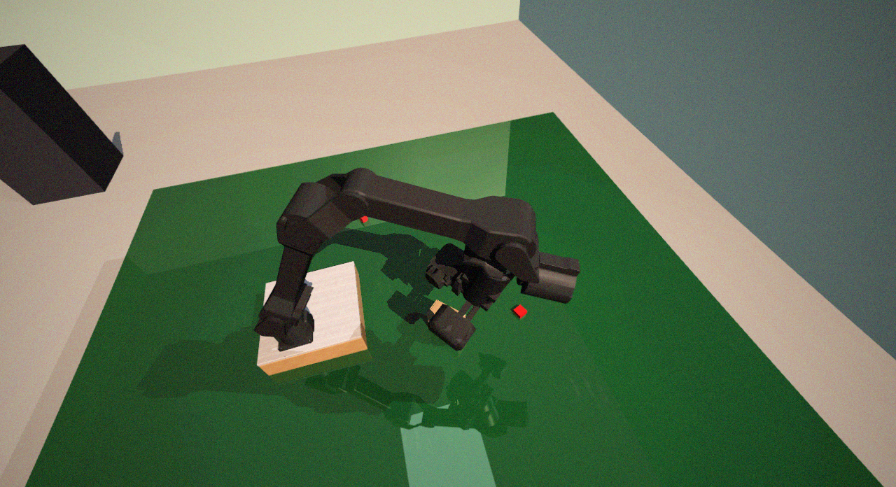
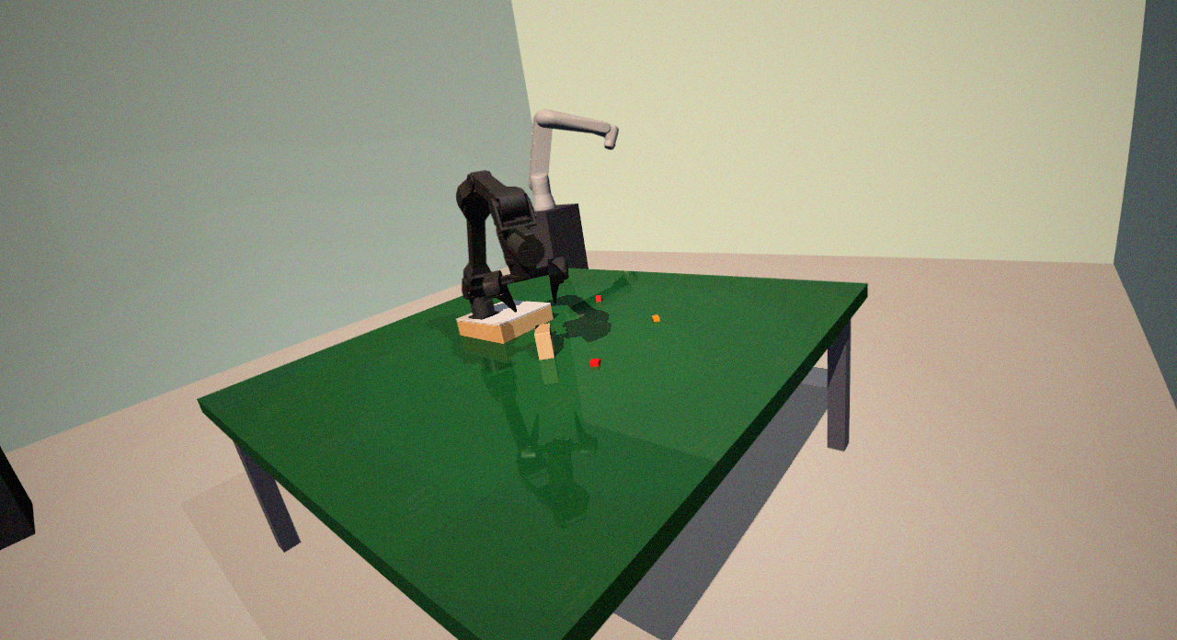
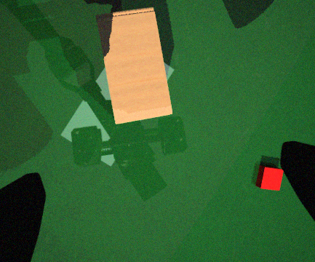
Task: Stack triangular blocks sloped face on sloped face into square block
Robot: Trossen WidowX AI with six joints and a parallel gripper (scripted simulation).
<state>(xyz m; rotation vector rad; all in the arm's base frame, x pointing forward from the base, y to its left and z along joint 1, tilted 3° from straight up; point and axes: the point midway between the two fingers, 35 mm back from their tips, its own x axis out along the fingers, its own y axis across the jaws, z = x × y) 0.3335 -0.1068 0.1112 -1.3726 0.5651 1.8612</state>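
A tan wooden block shape rests on the green table. Its top looks flat and rectangular in the wrist view, with a thin dark line near its far edge. Only one body of wood is distinguishable; whether it is both triangular blocks together, and how their sloped faces and ends meet, cannot be made out. My gripper is wide open and empty, above the block with a gap. In the top view the gripper hides most of the block.
A red cube lies near the block. Another red cube and an orange piece lie farther back. My arm stands on a pale-topped wooden base. A pale arm stands beyond the table.
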